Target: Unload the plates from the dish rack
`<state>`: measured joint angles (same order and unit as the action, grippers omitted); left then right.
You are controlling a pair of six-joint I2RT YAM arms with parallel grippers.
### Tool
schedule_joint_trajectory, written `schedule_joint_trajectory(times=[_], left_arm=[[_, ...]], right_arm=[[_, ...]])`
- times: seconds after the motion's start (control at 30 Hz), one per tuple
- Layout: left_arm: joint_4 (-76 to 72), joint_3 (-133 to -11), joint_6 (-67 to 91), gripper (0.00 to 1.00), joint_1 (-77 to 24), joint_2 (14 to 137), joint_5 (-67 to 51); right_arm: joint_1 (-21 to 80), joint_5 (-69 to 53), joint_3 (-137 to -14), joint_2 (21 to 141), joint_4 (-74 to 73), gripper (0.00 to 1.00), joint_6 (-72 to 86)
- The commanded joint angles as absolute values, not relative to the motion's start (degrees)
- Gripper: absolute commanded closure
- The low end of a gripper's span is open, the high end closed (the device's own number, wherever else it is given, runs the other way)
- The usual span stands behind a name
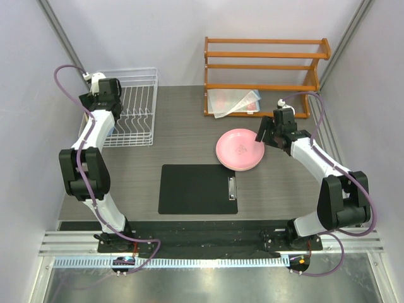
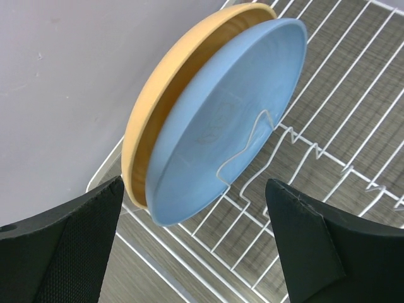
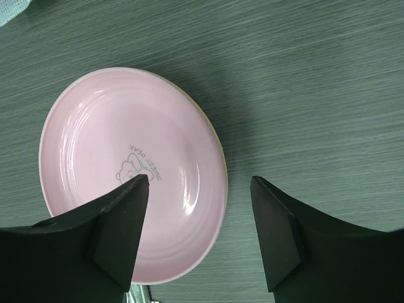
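Top external view hides the bit we care about most: the left gripper (image 1: 103, 88) and its wrist sit right over the far-left corner of the dish rack (image 1: 136, 107), so we can barely spot the plates in it from up there. Left wrist cam sorts that out. A blue plate (image 2: 227, 126) stands on edge among the rack's prongs, leaning. An orange-yellow plate (image 2: 148, 120) stands right behind it on the side nearer the wall (image 2: 63, 76), mostly covered, with just a crescent of rim showing. Both plates sit ahead of the left gripper, roughly in line with the gap between its fingers, which are spread wide and hold nothing. The rack runs off the frame in that view. Over on the right, a pink plate (image 3: 126, 164) lies flat and face up on the table (image 3: 303, 76), between the black clipboard (image 1: 197, 189) and the orange shelf (image 1: 265, 66). The right gripper (image 3: 199, 183) hangs at its right edge, fingers wide apart and empty, one overlapping the plate and the other over bare table. We can't tell if it touches. A thin yellowish line peeks out from under the pink rim, too slim for us to say what it is.
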<state>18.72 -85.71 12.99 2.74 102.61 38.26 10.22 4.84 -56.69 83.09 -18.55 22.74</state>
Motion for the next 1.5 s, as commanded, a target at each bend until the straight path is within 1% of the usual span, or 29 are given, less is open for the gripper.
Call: schedule_joint_trajectory(times=[0.0, 0.27, 0.57, 0.73, 0.83, 0.93, 1.03, 1.07, 1.13, 1.17, 1.2, 1.27, 1.33, 1.43, 1.47], left_arm=[[13.9, -86.5, 13.4, 0.08, 3.1, 98.8, 35.3], [14.9, -90.9, 12.7, 0.09, 3.3, 102.8, 35.4], [13.8, -91.1, 13.6, 0.11, 4.6, 105.6, 32.3], [13.4, -91.6, 13.8, 0.12, 5.4, 107.2, 32.6], [12.7, -92.3, 14.1, 0.16, 6.1, 108.3, 32.7], [12.8, -93.0, 13.5, 0.17, 6.4, 109.2, 33.3], [13.4, -93.5, 13.1, 0.27, 6.5, 110.0, 33.9], [13.3, -93.5, 12.9, 0.32, 6.6, 110.2, 34.0], [13.2, -93.4, 12.9, 0.38, 6.5, 110.4, 34.5], [13.3, -93.3, 12.7, 0.44, 6.6, 110.3, 34.5], [13.1, -93.1, 12.7, 0.45, 6.5, 110.0, 34.5], [12.2, -92.0, 12.7, 0.57, 6.6, 109.7, 34.3], [12.3, -91.9, 12.7, 0.6, 6.5, 109.7, 34.2], [13.4, -92.6, 12.8, 0.76, 6.5, 110.0, 34.0], [13.5, -92.6, 12.8, 0.88, 6.5, 109.9, 33.8]], right_arm=[[10.2, 3.6, -56.7, 83.1, -14.6, 0.29, 23.4], [10.3, 2.7, -56.2, 83.4, -13.7, 0.29, 23.3], [10.2, 2.2, -56.7, 85.0, -13.4, 0.29, 23.3], [10.3, 1.8, -56.9, 85.8, -13.0, 0.3, 23.3], [10.3, 1.4, -57.1, 86.5, -12.9, 0.3, 23.2], [10.3, 1.1, -57.3, 87.0, -12.9, 0.31, 23.1], [10.3, 0.8, -57.6, 87.6, -12.6, 0.32, 23.5], [10.2, 0.7, -57.6, 87.9, -12.6, 0.32, 23.5], [10.2, 0.8, -57.4, 88.0, -12.4, 0.33, 23.6], [10.3, 0.8, -57.4, 88.0, -12.4, 0.33, 23.6], [10.2, 0.7, -57.2, 87.9, -12.4, 0.33, 23.6], [10.3, 0.7, -57.2, 87.6, -12.4, 0.33, 23.6], [10.2, 0.8, -57.1, 87.5, -12.4, 0.33, 23.6], [10.3, 0.7, -57.0, 87.0, -12.4, 0.33, 23.6], [10.2, 0.7, -56.9, 86.9, -12.4, 0.33, 23.7]])
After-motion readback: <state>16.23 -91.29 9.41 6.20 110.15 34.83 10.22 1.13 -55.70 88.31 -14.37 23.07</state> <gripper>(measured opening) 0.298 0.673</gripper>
